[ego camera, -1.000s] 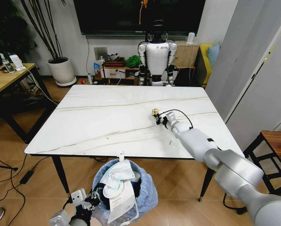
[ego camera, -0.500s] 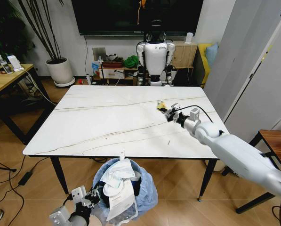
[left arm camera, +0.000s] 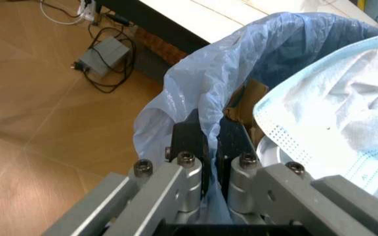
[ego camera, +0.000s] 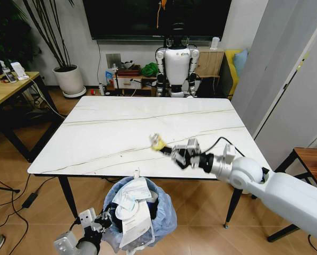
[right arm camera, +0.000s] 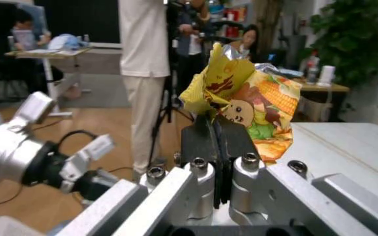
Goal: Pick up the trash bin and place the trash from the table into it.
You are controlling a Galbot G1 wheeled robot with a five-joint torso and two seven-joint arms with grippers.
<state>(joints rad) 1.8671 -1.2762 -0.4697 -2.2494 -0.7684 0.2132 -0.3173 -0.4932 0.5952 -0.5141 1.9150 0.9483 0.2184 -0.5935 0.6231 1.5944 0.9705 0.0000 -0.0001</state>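
From the head camera, the table point(ego camera: 110, 133) has a white marble-look top with thin grey veins and slim black legs. The right gripper point(ego camera: 166, 149) reaches in above the table's near edge, towards its right half, with its fingers pressed together on a yellow wrapper point(ego camera: 157, 142) that is lifted off the top. Just below the near edge, close to its middle, the trash bin point(ego camera: 166, 215) is held up by the left gripper point(ego camera: 106, 220), which is at the bin's left rim. The bin's crinkled light-blue bag stands open, and white papers point(ego camera: 134, 212) fill it and stick out over the rim. Beyond the far edge of the table a white humanoid robot point(ego camera: 177, 64) stands against the wall beneath a dark screen.

In the left wrist camera, the left gripper point(left arm camera: 210, 142) has its dark fingers pinched on the bin's rim, with the light-blue bag point(left arm camera: 196, 83) bunched between and around them. Inside the bin, next to the fingers, there is a brown piece of carton point(left arm camera: 245, 101) and a pale blue face mask point(left arm camera: 333, 103).

In the right wrist camera, the right gripper point(right arm camera: 216, 129) has its two black fingers closed tight on the lower edge of the yellow wrapper point(right arm camera: 248, 105), which is printed with corn and a cartoon face. The wrapper stands up crumpled above the fingertips.
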